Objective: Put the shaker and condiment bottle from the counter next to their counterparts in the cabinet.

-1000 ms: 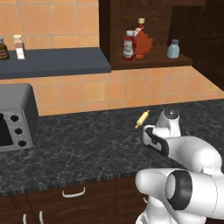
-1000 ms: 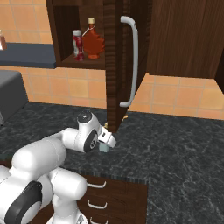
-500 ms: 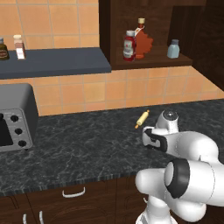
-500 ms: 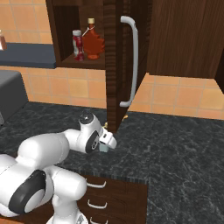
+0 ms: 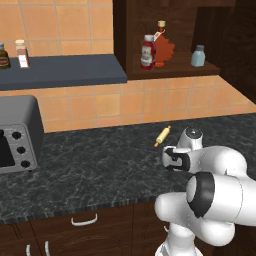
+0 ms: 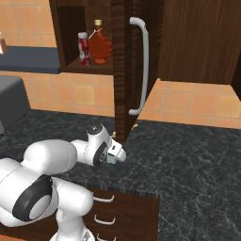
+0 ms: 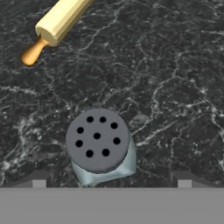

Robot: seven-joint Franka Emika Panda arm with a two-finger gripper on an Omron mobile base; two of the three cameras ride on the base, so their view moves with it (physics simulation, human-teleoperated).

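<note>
**Left to right, left base view unless stated.**

1. Dark spice jar point(image 5: 3, 56) and tan-lidded white jar point(image 5: 21, 54): upright on the blue-grey wall shelf point(image 5: 65, 72). No part in the job.

2. Toaster oven point(image 5: 17, 134): grey, on the counter point(image 5: 100, 165) at far left, well apart from the work.

3. Condiment bottle point(image 5: 148, 52): red, white cap, upright on the shelf of the cabinet point(image 5: 172, 70), touching or just beside the maple-leaf bottle point(image 5: 163, 48). Judged already delivered, since it stands by its counterpart.

4. Rolling pin point(image 5: 162, 136): pale wood, orange handles, lying on the counter just beyond the arm; in the hand view its end point(image 7: 56, 25) sits near the shaker but apart from it. A possible obstruction to a low approach.

5. Gripper point(image 5: 169, 159): low over the counter, pointing down. Jaws spread to their widest, pinching nothing; the fingertips point(image 7: 38, 180) stand either side of the shaker, not touching it.

6. Shaker point(image 7: 100, 146): pale blue-grey body, grey perforated cap, upright on the counter directly beneath the gripper, seen from above in the hand view. Judged to be at the pre-grasp stage: centred between the jaws so that a descent and closing would take it by the body.

7. Matching shaker point(image 5: 198, 56): upright at the right end of the cabinet shelf, room beside it for its twin.

8. Cabinet door point(image 6: 129, 70): right base view, swung open, edge-on close by the arm; a lift toward the shelf must clear it.
</note>
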